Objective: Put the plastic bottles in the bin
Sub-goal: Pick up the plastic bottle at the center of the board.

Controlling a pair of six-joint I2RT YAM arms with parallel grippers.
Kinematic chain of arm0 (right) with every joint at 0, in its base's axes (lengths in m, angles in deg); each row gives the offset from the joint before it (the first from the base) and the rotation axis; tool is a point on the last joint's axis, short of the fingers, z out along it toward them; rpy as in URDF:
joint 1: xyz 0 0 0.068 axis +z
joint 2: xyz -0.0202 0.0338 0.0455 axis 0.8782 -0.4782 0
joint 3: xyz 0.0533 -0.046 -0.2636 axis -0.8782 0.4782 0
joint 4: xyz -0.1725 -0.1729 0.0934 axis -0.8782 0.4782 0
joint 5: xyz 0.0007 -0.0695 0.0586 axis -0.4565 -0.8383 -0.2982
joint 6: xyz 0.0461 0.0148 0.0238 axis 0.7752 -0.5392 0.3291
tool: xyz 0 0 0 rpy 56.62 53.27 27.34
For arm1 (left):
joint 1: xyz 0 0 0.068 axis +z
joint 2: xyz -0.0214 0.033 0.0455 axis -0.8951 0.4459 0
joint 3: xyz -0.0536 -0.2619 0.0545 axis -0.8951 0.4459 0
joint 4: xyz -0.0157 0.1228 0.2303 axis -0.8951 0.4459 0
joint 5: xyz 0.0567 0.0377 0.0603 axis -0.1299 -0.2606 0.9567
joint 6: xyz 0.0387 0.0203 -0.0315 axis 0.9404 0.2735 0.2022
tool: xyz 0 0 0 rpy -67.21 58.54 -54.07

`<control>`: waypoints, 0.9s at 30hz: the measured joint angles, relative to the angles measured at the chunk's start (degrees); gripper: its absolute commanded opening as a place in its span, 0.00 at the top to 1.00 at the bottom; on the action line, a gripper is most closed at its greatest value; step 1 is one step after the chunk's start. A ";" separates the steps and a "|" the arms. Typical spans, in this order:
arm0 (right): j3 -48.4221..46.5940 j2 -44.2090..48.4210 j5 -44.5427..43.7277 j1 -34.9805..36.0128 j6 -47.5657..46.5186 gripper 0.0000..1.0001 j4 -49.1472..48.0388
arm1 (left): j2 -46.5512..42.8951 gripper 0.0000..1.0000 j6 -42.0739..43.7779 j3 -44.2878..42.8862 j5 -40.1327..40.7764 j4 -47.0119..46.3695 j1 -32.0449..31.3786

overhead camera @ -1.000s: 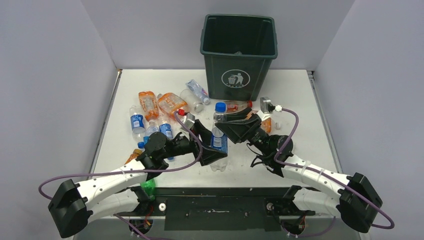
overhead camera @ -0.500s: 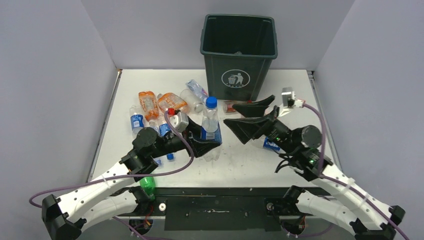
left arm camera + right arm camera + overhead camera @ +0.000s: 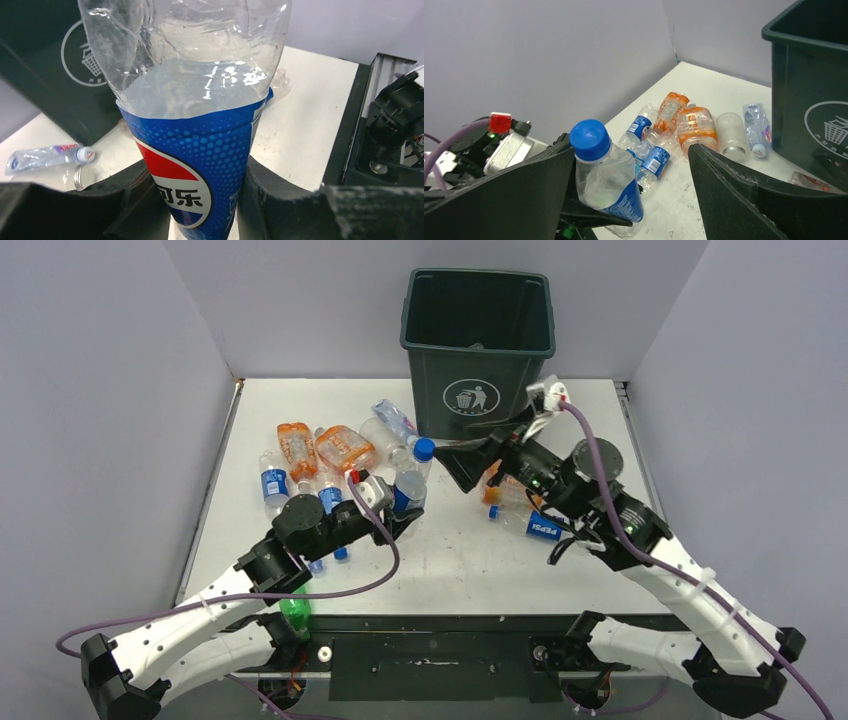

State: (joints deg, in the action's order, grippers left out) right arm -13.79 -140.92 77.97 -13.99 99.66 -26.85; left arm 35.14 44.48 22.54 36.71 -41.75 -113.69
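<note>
My left gripper [image 3: 404, 512] is shut on a clear Pepsi bottle [image 3: 411, 483] with a blue label and blue cap, held tilted above the table. In the left wrist view the bottle [image 3: 200, 165] is clamped between both jaws of the left gripper [image 3: 200, 205]. My right gripper [image 3: 480, 447] is open and empty, raised in front of the dark green bin [image 3: 478, 340]. In the right wrist view the held bottle [image 3: 606, 175] shows between the spread jaws of the right gripper [image 3: 631, 150], and the bin [image 3: 809, 80] is at the right. Several bottles lie left of the bin, among them orange ones [image 3: 343, 447] and blue-labelled ones [image 3: 272, 485].
A Pepsi bottle [image 3: 537, 528] and an orange-labelled one [image 3: 497, 502] lie under my right arm. A green bottle [image 3: 295, 612] sits at the near table edge. A small clear bottle [image 3: 45, 155] lies at the bin's foot. Grey walls enclose the table.
My left gripper has carried the Pepsi bottle left and away from me, tilting it. My right gripper has swung away from the bottle, risen and moved towards the bin front.
</note>
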 measured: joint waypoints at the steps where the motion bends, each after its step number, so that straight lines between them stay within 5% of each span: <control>1: -0.46 -1.55 0.00 0.17 0.00 0.15 0.04 | -0.02 1.00 0.04 0.50 0.39 0.17 0.00; 11: -1.42 -9.88 -0.72 4.35 0.15 0.25 -1.68 | -0.22 1.00 -0.55 2.23 2.60 1.75 -0.02; 17: -1.42 -11.52 -2.54 5.88 -0.11 0.49 -1.70 | -0.72 1.00 -0.57 2.29 2.32 1.75 -0.02; 23: -1.27 -11.54 -3.65 6.27 0.33 0.29 -2.99 | -1.57 1.00 -0.57 2.62 1.92 1.70 -0.02; 27: -0.15 -11.08 -5.14 6.25 0.46 0.33 -5.09 | -1.86 1.00 -0.57 2.71 1.60 1.70 -0.02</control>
State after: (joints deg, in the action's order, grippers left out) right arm -13.94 -152.00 72.84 -7.74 100.12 -31.94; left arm 33.28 43.91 25.25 38.31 -40.04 -113.71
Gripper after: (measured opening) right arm 0.710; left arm 0.397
